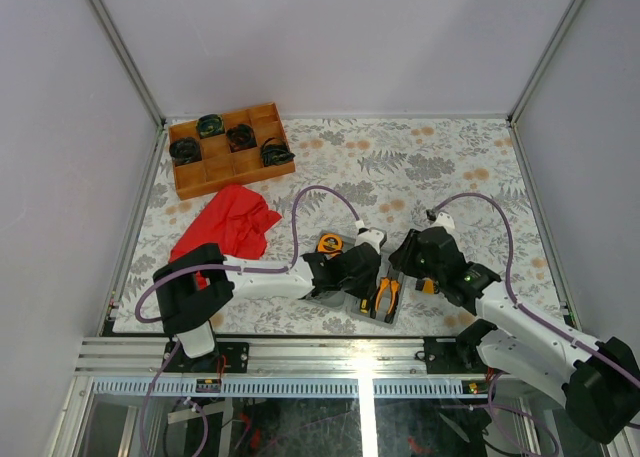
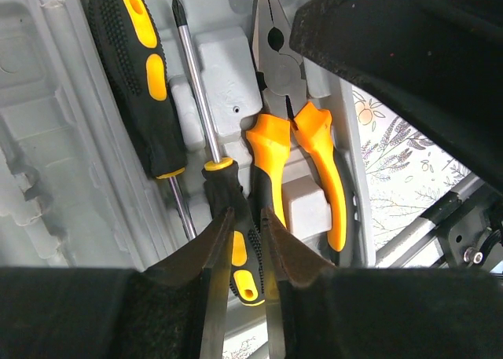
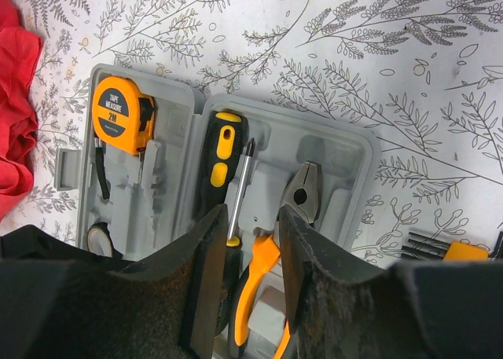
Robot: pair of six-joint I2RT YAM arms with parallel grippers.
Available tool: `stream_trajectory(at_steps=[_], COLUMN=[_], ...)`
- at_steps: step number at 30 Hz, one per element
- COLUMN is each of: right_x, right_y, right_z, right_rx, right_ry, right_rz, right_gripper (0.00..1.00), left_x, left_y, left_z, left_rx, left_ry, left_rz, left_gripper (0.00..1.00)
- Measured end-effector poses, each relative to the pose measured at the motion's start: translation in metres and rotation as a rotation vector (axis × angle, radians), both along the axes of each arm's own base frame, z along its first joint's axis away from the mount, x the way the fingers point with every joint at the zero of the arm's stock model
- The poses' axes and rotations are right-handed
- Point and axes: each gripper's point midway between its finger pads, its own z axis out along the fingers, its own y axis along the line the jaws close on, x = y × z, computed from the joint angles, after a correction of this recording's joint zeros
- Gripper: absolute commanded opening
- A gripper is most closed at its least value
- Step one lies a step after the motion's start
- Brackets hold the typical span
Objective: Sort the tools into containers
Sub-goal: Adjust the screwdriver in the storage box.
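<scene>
The grey tool case lies open on the patterned table. In it are an orange tape measure, a black-and-orange screwdriver and orange-handled pliers. A second screwdriver lies between them with its tip pointing away. My left gripper is shut just above its handle. My right gripper hangs open above the case's far right side and holds nothing. A small black-and-yellow piece lies on the table right of the case. From above, the left gripper covers the case's middle, beside the pliers.
A brown wooden tray holding black coiled bundles stands at the back left. A red cloth lies in front of it, left of the case. The right gripper is close beside the left one. White walls enclose the table.
</scene>
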Motion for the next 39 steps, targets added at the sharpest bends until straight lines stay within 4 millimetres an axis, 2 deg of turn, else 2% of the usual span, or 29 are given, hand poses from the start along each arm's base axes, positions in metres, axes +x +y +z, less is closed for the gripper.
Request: stream_trajectory(at_steps=[12,15,21,25,31,39], right_x=[0.0,0.0,0.0,0.0,0.0,-0.001], right_y=[0.0,0.0,0.0,0.0,0.0,0.001], right_z=[-0.001,-0.001,-0.001,-0.001,-0.001,-0.002], right_rx=[-0.001,-0.001,-0.001,-0.001,-0.003,-0.004], right_ry=[0.003,0.003,0.003,0.003,0.002,0.009], right_rz=[0.001,0.001,0.002,0.002,0.005,0.013], right_gripper=[0.4,0.4,0.4,0.4,0.4,0.41], left_x=[-0.002,0.0,0.006,0.006,0.005,0.01], left_y=[0.005,0.005,-0.002,-0.001,0.002,0.002], left_z=[0.0,0.006,0.019,0.013,-0.008,-0.01], left_rx=[0.023,0.025,0.006,0.018,0.067,0.072], left_ry=[0.002,-0.006,-0.03,-0.025,-0.007,-0.021], left_rz=[-0.007,-0.005,0.003,0.003,0.005,0.034], left_gripper=[0.25,0.28,0.29,0.28,0.25,0.2])
